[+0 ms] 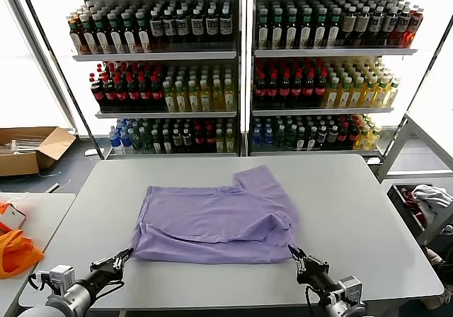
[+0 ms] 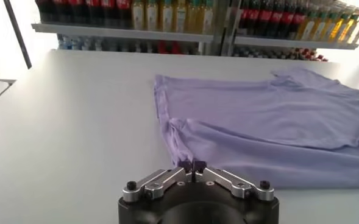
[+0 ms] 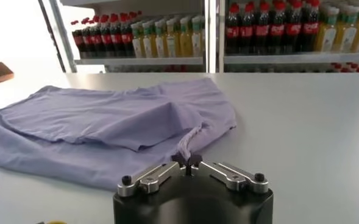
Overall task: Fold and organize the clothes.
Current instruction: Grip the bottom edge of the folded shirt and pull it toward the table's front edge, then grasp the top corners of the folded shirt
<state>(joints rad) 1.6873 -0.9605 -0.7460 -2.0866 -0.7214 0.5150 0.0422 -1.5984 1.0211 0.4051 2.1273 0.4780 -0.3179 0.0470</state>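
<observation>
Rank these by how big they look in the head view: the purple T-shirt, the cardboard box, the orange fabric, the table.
1. Table, the largest.
2. Purple T-shirt.
3. Cardboard box, though it lies farther away and is cut by the edge.
4. Orange fabric, also cut by the edge, so box and fabric are not safely ranked.

The T-shirt (image 1: 219, 221) is lying in the middle of the table (image 1: 368, 211), nearer its front edge. The left gripper (image 1: 125, 255) is sitting at the shirt's near left corner, the right gripper (image 1: 297, 255) at its near right corner, both pinching the fabric there. Behind the table, shelves of bottles (image 1: 241, 69) are standing. A cardboard box (image 1: 32, 149) is sitting far left, and a bin of clothes (image 1: 425, 207) is sitting right of the table.
</observation>
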